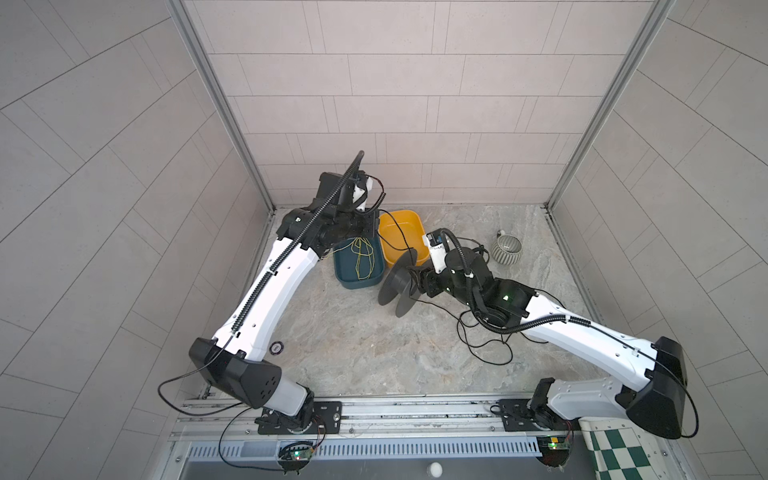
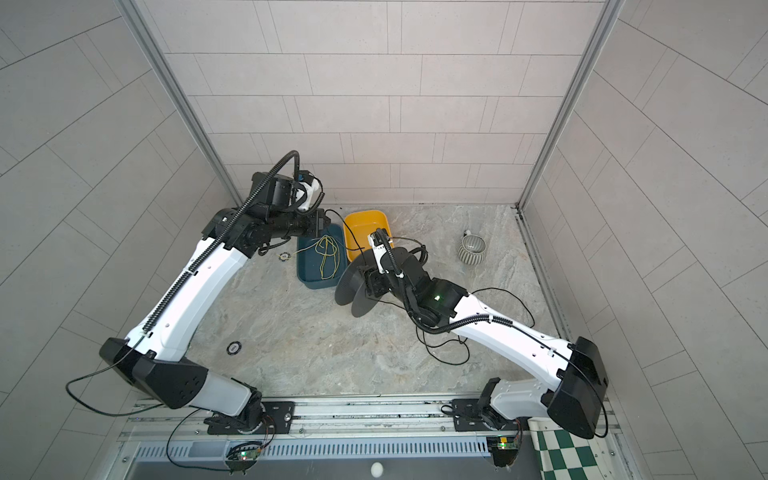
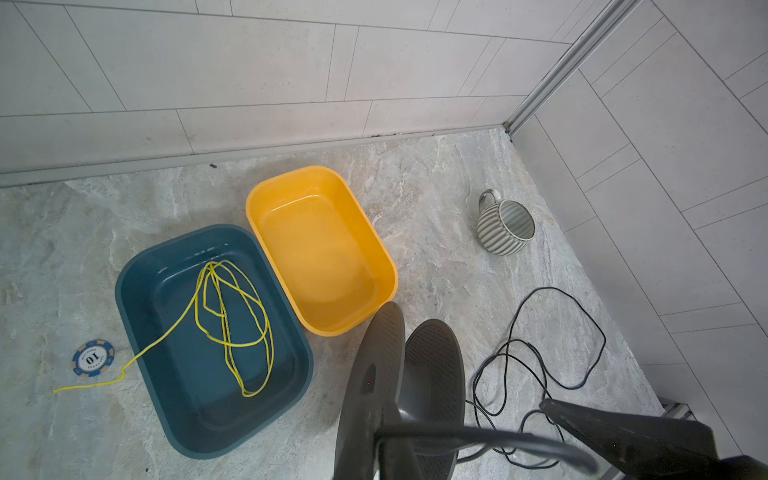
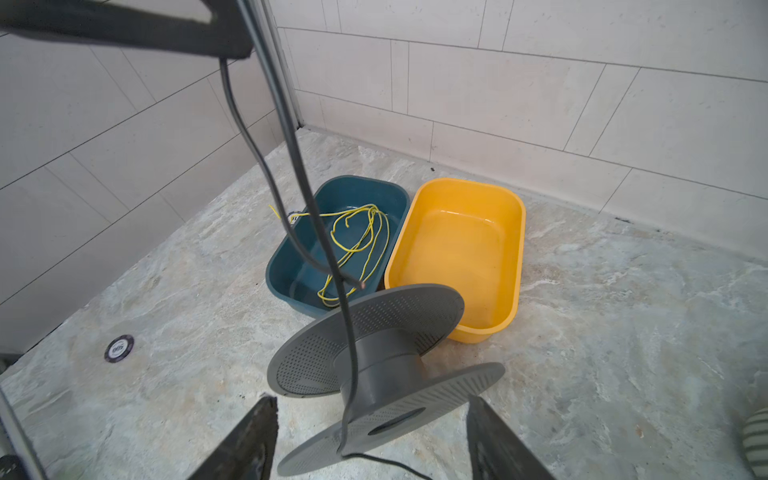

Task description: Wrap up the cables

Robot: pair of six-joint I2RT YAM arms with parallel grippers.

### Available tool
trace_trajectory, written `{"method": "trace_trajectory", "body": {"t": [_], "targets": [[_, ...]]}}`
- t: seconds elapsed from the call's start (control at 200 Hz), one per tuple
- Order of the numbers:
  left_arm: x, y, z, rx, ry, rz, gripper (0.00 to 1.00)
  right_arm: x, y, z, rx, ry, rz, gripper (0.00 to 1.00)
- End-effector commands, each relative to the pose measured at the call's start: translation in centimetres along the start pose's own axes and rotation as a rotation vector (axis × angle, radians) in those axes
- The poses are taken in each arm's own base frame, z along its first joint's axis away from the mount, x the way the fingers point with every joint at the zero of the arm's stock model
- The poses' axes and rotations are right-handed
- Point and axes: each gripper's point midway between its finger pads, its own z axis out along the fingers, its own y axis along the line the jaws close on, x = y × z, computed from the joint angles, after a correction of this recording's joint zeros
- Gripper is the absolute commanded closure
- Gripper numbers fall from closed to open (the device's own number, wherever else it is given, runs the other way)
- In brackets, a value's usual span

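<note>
**Winding barely begun**

The left gripper (image 4: 228, 45) is clenched on the cable (image 4: 291, 135) near its bare end, up at eleven o'clock from the spool (image 4: 374, 316). The right gripper (image 4: 372, 399) straddles the spool's rim, jaws wide; pressing or not, I can't tell. The cable crosses the bare hub, then lies in loose loops on the table (image 1: 353, 353) at the spool's four o'clock. Next, I'd guess: steady the spool, wind the cable taut round it.

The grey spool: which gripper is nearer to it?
Right. The right gripper is at the spool, jaws open at its flange; the left gripper is raised beyond it, pinching the black cable.
</note>
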Motion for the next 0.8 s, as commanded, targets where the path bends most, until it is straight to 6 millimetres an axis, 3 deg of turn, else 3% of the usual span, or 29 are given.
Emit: {"method": "trace_trajectory", "body": {"t": [0.0, 0.26, 0.55, 0.796], "targets": [[-0.3, -0.4, -1.2, 0.0, -0.01, -0.008, 1.0, -2.0, -0.6, 0.6, 0.059, -0.077, 0.034, 0.33], [0.1, -0.5, -2.0, -0.003, -0.001, -0.002, 1.0, -2.2, -0.2, 2.8, 0.078, -0.08, 0.025, 0.57], [0.9, 0.5, -3.1, -0.065, 0.035, 0.055, 1.0, -2.7, -1.3, 1.4, 0.101, -0.068, 0.008, 1.0], [2.9, -0.9, -4.0, 0.007, 0.1, 0.085, 1.0, -3.3, -3.6, -1.7, 0.128, -0.058, -0.042, 1.0]]}}
